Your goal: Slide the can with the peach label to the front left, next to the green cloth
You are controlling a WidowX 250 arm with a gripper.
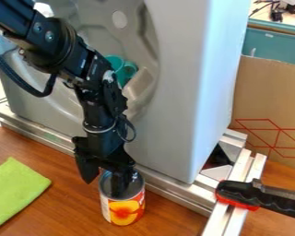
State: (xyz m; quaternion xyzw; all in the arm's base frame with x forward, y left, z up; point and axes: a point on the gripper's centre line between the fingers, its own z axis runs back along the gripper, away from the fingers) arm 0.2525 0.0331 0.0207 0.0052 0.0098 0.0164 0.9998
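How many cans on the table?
1. The can stands on the wooden table, in front of the metal rail, end effector at its open top. Others may be hidden behind the gray housing.

The cloth (15,191) looks matt, the tabletop (61,203) smooth wood, the rails (176,192) metal, the can (124,208) glossy metal.
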